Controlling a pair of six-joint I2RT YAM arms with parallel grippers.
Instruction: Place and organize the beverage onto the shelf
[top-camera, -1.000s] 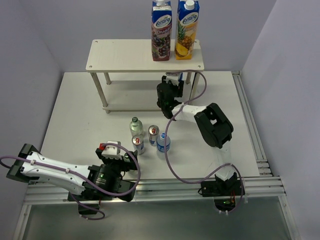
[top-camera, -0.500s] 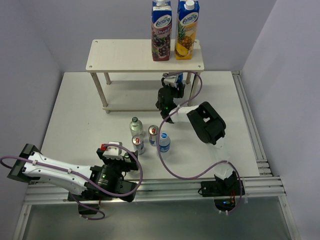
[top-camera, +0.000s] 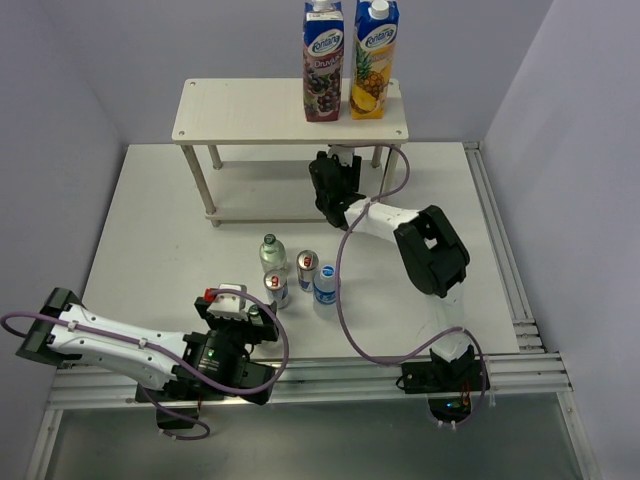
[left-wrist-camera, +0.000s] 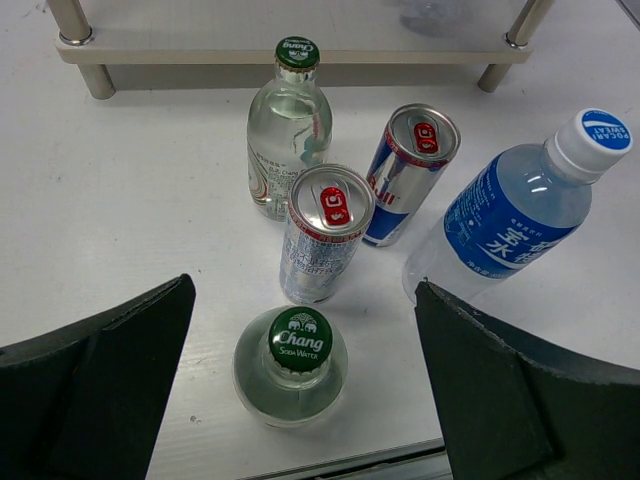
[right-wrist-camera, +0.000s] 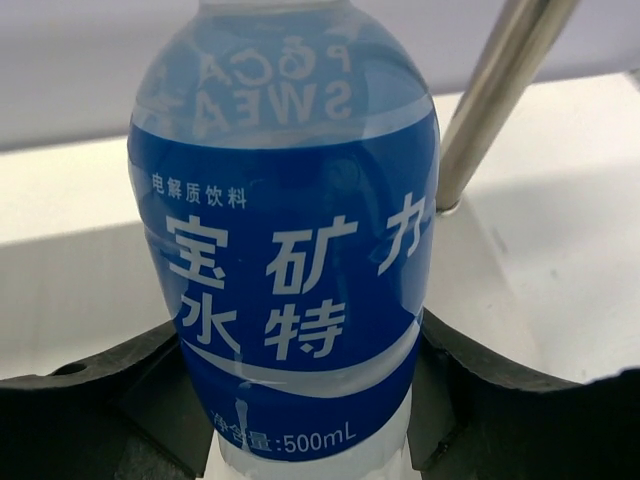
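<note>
My right gripper (top-camera: 335, 183) is shut on a blue-labelled water bottle (right-wrist-camera: 290, 250), holding it upright at the right end of the shelf (top-camera: 250, 112), under the top board and beside a post (right-wrist-camera: 500, 105). My left gripper (left-wrist-camera: 305, 298) is open, its jaws wide on either side of a green-capped glass bottle (left-wrist-camera: 298, 345) near the table's front. Beyond that stand two cans (left-wrist-camera: 325, 235) (left-wrist-camera: 412, 170), a second glass bottle (left-wrist-camera: 290, 125) and a second water bottle (left-wrist-camera: 520, 210). In the top view the left gripper (top-camera: 235, 310) partly hides the near glass bottle.
Two tall juice cartons (top-camera: 323, 62) (top-camera: 371, 60) stand on the right of the shelf's top board. The shelf's lower board (left-wrist-camera: 250, 30) lies just beyond the group of drinks. Purple cables (top-camera: 340, 300) loop over the table right of the drinks.
My right gripper has shifted a little left and further under the shelf's top board with the water bottle. The left arm has barely moved.
</note>
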